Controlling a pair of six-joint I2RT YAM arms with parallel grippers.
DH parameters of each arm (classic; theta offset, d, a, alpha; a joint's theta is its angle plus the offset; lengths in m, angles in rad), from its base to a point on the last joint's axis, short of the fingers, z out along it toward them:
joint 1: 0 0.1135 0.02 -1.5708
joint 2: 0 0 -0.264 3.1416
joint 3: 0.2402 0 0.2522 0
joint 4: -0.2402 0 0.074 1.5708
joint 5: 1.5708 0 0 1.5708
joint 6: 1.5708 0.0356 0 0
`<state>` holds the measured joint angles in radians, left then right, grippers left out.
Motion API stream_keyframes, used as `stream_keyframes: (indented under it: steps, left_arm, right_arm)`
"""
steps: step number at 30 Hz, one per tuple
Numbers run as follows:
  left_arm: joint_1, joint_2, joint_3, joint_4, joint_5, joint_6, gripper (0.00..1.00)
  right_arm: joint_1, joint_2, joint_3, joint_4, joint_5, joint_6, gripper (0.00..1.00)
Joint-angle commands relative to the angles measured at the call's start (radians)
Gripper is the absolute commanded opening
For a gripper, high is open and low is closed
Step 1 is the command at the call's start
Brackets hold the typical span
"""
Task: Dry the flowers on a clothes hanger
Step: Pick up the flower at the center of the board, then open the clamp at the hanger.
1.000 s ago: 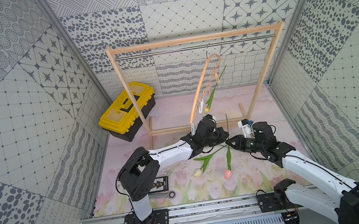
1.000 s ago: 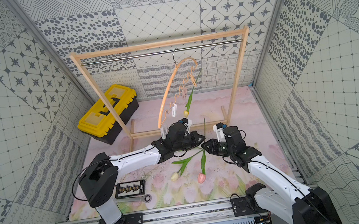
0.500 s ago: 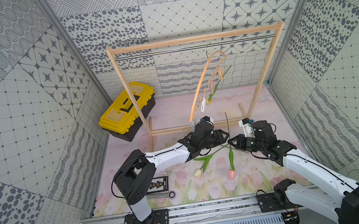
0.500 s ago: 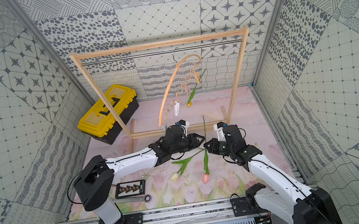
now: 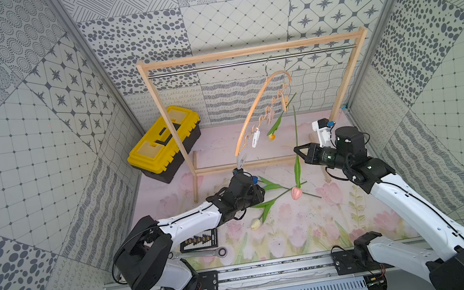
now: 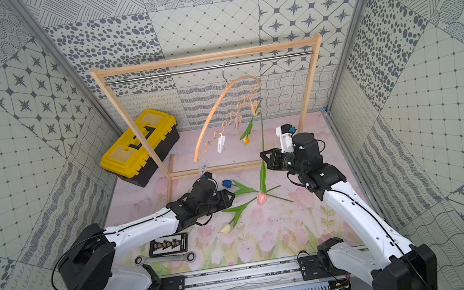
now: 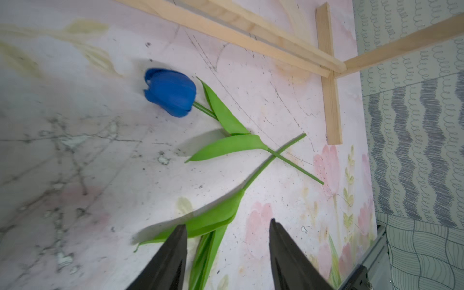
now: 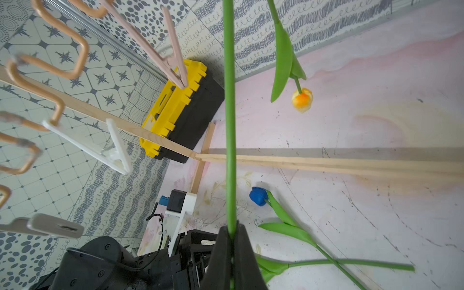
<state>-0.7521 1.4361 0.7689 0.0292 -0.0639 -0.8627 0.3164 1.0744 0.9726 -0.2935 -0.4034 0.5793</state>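
Flowers (image 6: pixel 261 198): the yellow tulip (image 8: pixel 302 99) is already pinned head-down on the hanger (image 5: pixel 251 108), hung above the mat's (image 5: pixel 360 220) far edge; the blue tulip (image 7: pixel 170 91) and white tulip (image 5: pixel 255 224) are seen lying, stems crossed, near the mat's middle.
Pink tulip (image 5: pixel 296 193): held head-down, stem upright, tip near the hanger's pins (image 8: pixel 175 65).
Right gripper (image 8: pixel 232 229): clamped on the pink stem.
Left gripper (image 7: pixel 227 223): fingers apart, empty, low over the white tulip's leaves.
Step judged: pinning the pink tulip.
Best done: the stem tip should be guided into a free pin while it is squeezed open by the left gripper; release only once the pin bites.
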Motion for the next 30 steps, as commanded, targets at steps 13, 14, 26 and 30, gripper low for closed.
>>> stream_keyframes:
  steps: [13,14,26,30]
  left_arm:
    - [0.373,-0.047,0.210,0.016,0.128,0.344,0.66]
    - [0.392,-0.028,0.229,0.045,0.190,0.364,0.66]
    - [0.450,0.294,0.565,0.466,0.972,0.321,0.76]
    - [0.450,0.427,0.698,0.673,1.133,0.118,0.80]
  right_arm:
    - [-0.010,0.290,0.355,-0.009,-0.077,-0.162,0.00]
    - [-0.013,0.302,0.364,-0.007,-0.079,-0.162,0.00]
    - [-0.050,0.363,0.419,-0.037,-0.140,-0.205,0.00]
    - [-0.050,0.378,0.438,-0.035,-0.155,-0.197,0.00]
